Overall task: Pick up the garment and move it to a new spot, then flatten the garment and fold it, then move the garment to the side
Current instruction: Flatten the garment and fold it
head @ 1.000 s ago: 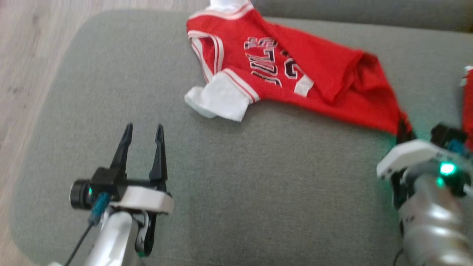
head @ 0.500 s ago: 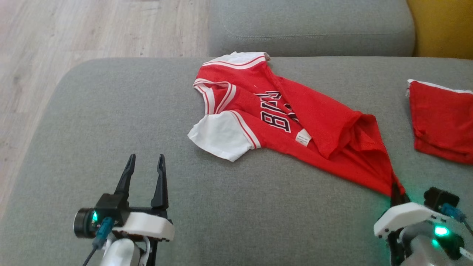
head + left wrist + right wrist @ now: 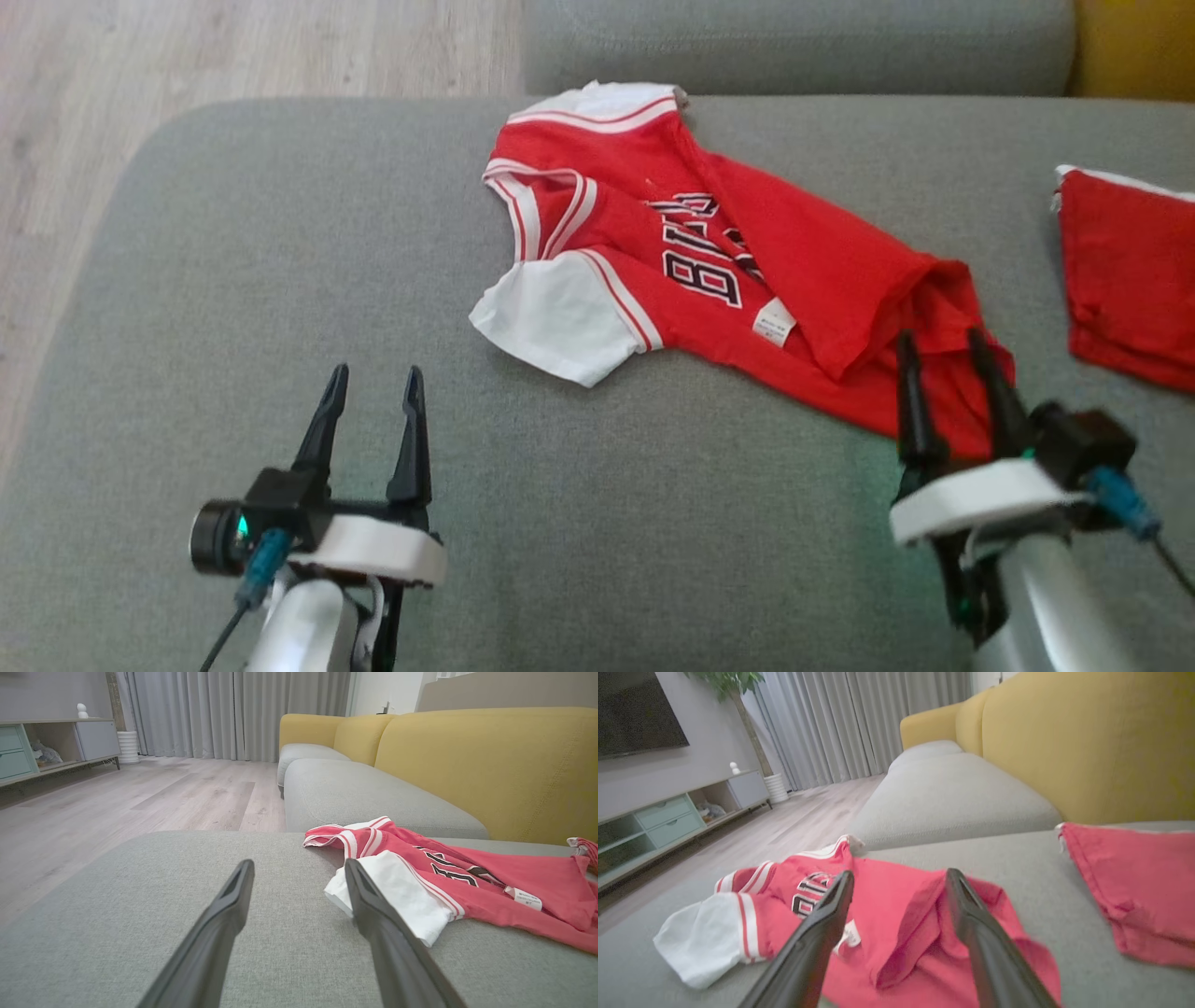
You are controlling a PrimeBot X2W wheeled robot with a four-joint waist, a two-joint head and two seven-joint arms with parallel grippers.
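Red jersey [image 3: 709,271] lies crumpled on grey sofa cushion [image 3: 233,280], toward 12 o'clock in head view, far sleeve at cushion's rear edge. Right hand [image 3: 938,341] spread wide, empty, fingers over jersey's hem corner at 4 o'clock. Left hand [image 3: 373,378] spread wide, empty, above bare cushion at 7 o'clock. Open cushion from 6 to 10 o'clock, wooden floor [image 3: 187,47] beyond rounded edge. Second red garment [image 3: 1130,271] at 3 o'clock, apart from jersey.

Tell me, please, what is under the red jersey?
The red jersey lies on the grey seat cushion. Its folded-over lower part covers some of the chest lettering; anything beneath the cloth is hidden.
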